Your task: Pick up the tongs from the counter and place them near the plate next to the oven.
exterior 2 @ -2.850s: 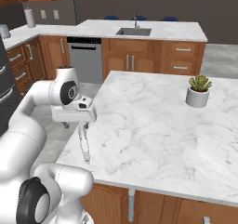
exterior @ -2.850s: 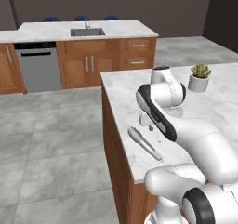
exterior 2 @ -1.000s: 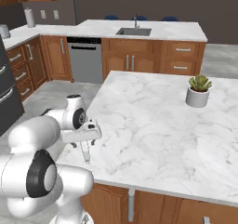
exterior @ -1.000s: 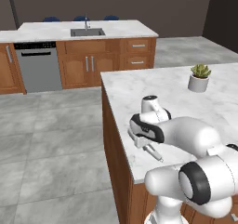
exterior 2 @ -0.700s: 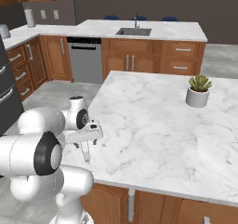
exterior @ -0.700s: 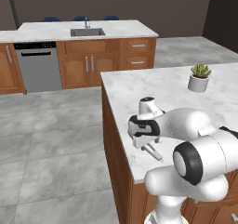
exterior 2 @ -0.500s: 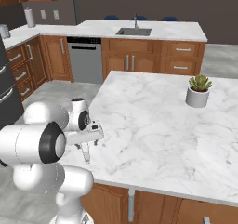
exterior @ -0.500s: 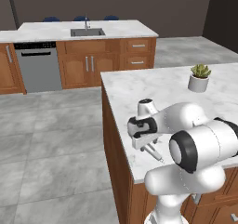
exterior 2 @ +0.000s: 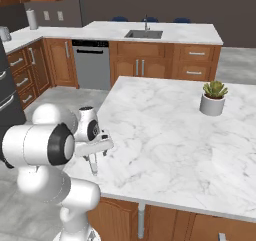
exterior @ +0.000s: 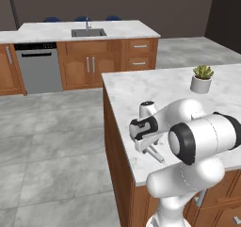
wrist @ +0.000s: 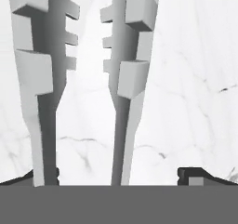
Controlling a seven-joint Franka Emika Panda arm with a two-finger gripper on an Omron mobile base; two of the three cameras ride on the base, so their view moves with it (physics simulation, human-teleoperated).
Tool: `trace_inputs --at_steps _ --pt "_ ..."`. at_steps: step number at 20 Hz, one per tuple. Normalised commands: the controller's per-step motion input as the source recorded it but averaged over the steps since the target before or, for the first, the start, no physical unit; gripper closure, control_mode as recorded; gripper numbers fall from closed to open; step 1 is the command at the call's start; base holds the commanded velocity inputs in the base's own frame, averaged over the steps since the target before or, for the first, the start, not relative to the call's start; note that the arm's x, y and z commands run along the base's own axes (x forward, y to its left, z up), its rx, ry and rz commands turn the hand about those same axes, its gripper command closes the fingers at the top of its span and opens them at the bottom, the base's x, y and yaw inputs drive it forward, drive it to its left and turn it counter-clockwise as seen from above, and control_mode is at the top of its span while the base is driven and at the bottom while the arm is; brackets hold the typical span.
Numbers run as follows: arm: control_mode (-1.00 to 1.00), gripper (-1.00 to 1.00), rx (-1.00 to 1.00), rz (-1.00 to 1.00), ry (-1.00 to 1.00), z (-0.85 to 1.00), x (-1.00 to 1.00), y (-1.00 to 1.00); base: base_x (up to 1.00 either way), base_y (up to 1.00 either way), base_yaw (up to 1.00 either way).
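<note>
Our gripper (wrist: 116,176) spread wide, straddling the tongs (wrist: 83,79) on the counter (exterior 2: 165,135), ready to clamp.

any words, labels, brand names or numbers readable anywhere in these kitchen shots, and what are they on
None: no view shows legible text.
Stainless steel dishwasher: dark control strip on top, too small to read.
Slim silver-grey metal tongs: bare metal up close, no marking.
White pot of the small green plant: plain.
White marble counter: grey veins only.
</note>
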Motion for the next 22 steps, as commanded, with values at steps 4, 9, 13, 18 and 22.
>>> trace_inputs --at_steps 4,9,13,18,22 --pt "-1.0 1.0 0.0 0.07 0.0 -0.49 0.02 0.0 0.0 0.0 0.0" --pt "-1.0 1.0 0.0 0.02 -0.01 -0.09 0.0 0.0 0.0 0.0 0.0" --pt "-1.0 1.0 0.0 0.01 0.0 -0.01 -0.05 0.0 0.0 0.0 0.0" --pt "-1.0 1.0 0.0 0.03 -0.04 0.55 -0.25 -0.05 0.0 0.0 0.0" --pt "-1.0 1.0 0.0 0.06 -0.16 0.93 -0.22 0.0 0.0 0.0 0.0"
